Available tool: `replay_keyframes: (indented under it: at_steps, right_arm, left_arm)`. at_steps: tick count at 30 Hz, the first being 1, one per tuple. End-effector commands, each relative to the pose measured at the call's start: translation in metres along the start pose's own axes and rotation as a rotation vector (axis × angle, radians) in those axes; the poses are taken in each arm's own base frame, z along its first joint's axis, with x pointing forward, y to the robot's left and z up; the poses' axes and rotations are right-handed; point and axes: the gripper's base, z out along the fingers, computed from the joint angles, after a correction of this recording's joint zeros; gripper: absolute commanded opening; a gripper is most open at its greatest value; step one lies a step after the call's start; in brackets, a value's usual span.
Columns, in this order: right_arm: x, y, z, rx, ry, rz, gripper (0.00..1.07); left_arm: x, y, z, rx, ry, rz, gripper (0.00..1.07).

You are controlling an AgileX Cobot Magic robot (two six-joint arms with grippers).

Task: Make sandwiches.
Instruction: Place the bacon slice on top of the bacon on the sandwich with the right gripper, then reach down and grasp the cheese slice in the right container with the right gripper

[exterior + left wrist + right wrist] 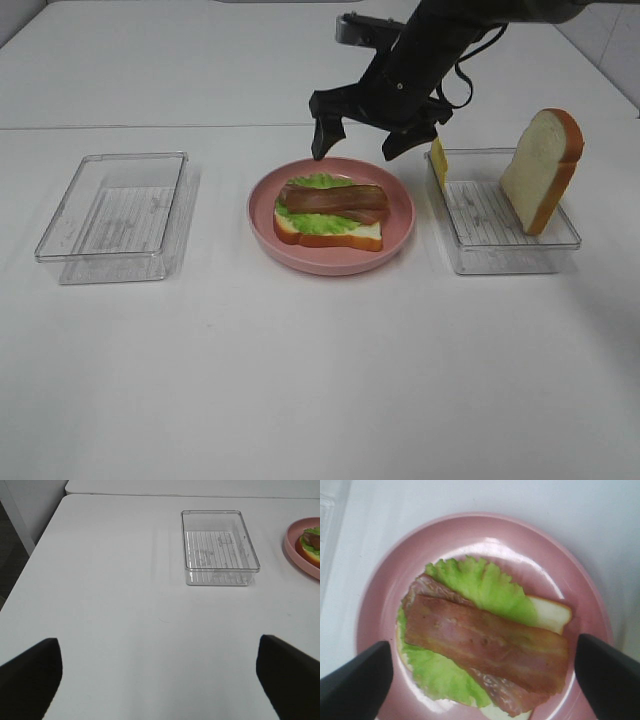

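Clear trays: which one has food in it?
The right tray: a bread slice leans upright in it, with yellow cheese at its end nearest the pink plate. The left tray holds nothing.

Plate [262, 205] pink; lettuce [318, 224] bright green; bacon [335, 200] reddish-brown w/ paler streaks; bread [345, 237] white, orange-brown crust; cheese [438, 162] yellow; tray [220, 571] clear, ribbed lines.
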Motion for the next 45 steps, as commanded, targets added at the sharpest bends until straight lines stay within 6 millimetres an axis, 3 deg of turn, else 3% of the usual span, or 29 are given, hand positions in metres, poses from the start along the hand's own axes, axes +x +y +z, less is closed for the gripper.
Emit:
replay_keyframes:
  at_steps: [1, 3, 5, 8, 10, 13, 16, 19, 21, 26, 38, 45]
  right_arm:
    - [-0.01, 0.012, -0.043, -0.024, -0.084, -0.011, 0.99]
    - [-0.011, 0.013, -0.049, -0.017, -0.095, -0.02, 0.99]
    - [-0.013, 0.014, -0.071, 0.031, -0.141, -0.062, 0.99]
    - [-0.014, 0.013, -0.073, 0.05, -0.144, -0.066, 0.99]
    - [-0.013, -0.008, -0.075, 0.163, -0.123, -0.011, 0.99]
    - [-0.013, -0.013, -0.074, 0.176, -0.12, 0.016, 0.99]
    - [-0.014, -0.042, -0.074, 0.213, -0.114, 0.073, 0.99]
    - [-0.014, -0.048, -0.073, 0.215, -0.111, 0.085, 0.99]
    - [-0.014, -0.063, -0.068, 0.215, -0.094, 0.125, 0.99]
    - [-0.01, -0.081, -0.056, 0.215, -0.051, 0.17, 0.98]
    - [-0.004, -0.091, -0.015, 0.185, 0.011, 0.215, 0.96]
    - [-0.002, -0.094, -0.001, 0.175, 0.023, 0.232, 0.96]
  left_arm:
    - [0.0, -0.001, -0.002, 0.004, -0.032, -0.012, 1.0]
    - [0.0, -0.001, -0.002, 0.004, -0.032, -0.012, 1.0]
    - [0.0, -0.001, -0.002, 0.004, -0.032, -0.012, 1.0]
    - [0.0, -0.001, -0.002, 0.004, -0.032, -0.012, 1.0]
    - [0.0, -0.001, -0.002, 0.004, -0.032, -0.012, 1.0]
    - [0.0, -0.001, -0.002, 0.004, -0.032, -0.012, 1.0]
    - [0.0, -0.001, -0.002, 0.004, -0.032, -0.012, 1.0]
    - [0.0, -0.001, -0.002, 0.004, -0.032, -0.012, 1.0]
    - [0.0, -0.001, -0.002, 0.004, -0.032, -0.012, 1.0]
    - [0.0, -0.001, -0.002, 0.004, -0.032, -0.012, 1.0]
    - [0.0, -0.001, -0.002, 0.004, -0.031, -0.012, 1.0]
    - [0.0, -0.001, -0.002, 0.004, -0.031, -0.012, 1.0]
